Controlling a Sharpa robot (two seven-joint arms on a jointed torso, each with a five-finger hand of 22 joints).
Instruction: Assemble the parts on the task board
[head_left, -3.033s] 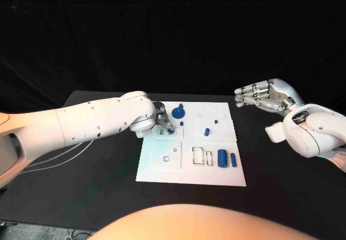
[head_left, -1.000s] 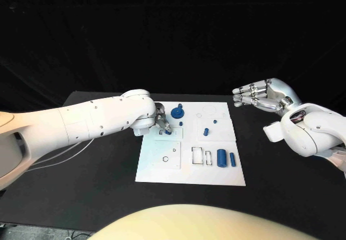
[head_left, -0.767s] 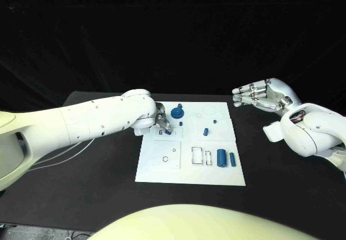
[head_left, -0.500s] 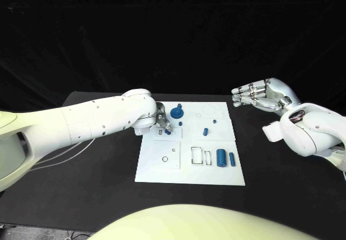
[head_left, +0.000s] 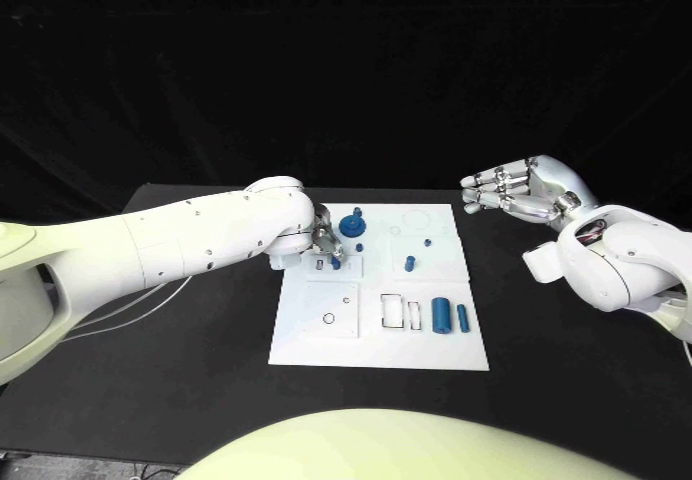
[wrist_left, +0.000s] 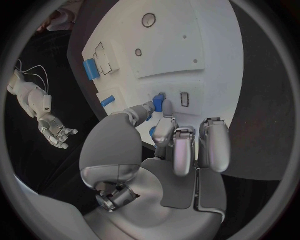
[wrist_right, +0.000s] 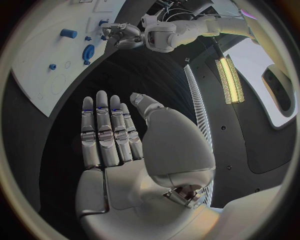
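Black counter (head_left: 173, 330) under a dark backdrop carries the white task board (head_left: 325, 345) at centre. Head view: left hand (head_left: 320, 245) sits over the board's upper-left area, fingers closed on a small blue part (head_left: 336, 262) w/ its lower end at the board surface beside a small rectangular slot. Just beyond it a blue round part w/ a peg (head_left: 356, 226) stands on the board; a short blue peg (head_left: 410, 264) stands near mid-board, a tiny blue stud (head_left: 430, 242) above it. Two blue cylinders, one thick (head_left: 441, 313) and one thin (head_left: 463, 318), lie side by side at the lower right, next to outlined rectangular recesses. Right hand (head_left: 519, 193) is raised off the board's upper-right corner, well apart from all parts, fingers close together and lightly curled, holding nothing. Left wrist view: thumb and one finger pinch the blue part (wrist_left: 159, 104) against the board (wrist_left: 212, 45), touching it beside the slot; remaining fingers (wrist_left: 212, 145) curled in, not on the part. Thick cylinder (wrist_left: 91, 68) seen further along the board. Right wrist view: right hand (wrist_right: 125, 145) flat, fingers straight and close together, palm empty, over bare counter; board (wrist_right: 37, 55) and left hand (wrist_right: 122, 34) lie beyond it.
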